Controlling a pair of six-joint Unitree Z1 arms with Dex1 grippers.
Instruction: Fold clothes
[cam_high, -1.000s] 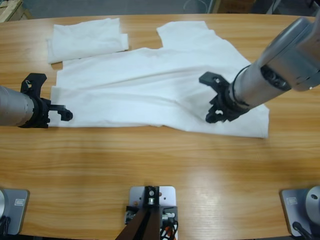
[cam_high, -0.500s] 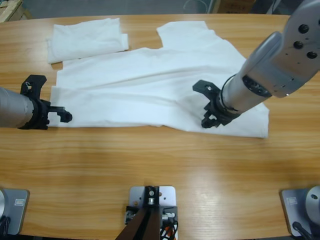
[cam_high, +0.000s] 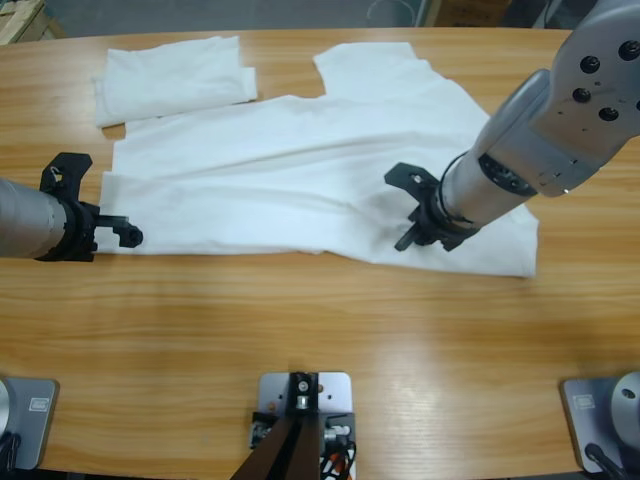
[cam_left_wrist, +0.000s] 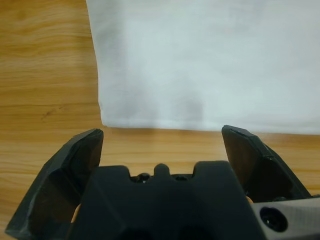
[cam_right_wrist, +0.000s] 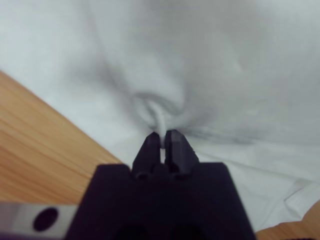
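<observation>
Wooden table (cam_high: 300, 320) unchanged; right gripper (cam_high: 408, 237), pinching a T-shirt (cam_high: 300, 170) fold, has edged inward. Left gripper (cam_high: 128, 234) stays wide at the T-shirt's corner.

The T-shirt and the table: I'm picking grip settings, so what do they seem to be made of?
T-shirt: looks like soft matte white cloth, probably cotton knit; it bunches into a small fold where the right claw pinches it. Table: wood or wood-look laminate with a light sheen; grain lines and soft reflections show.
</observation>
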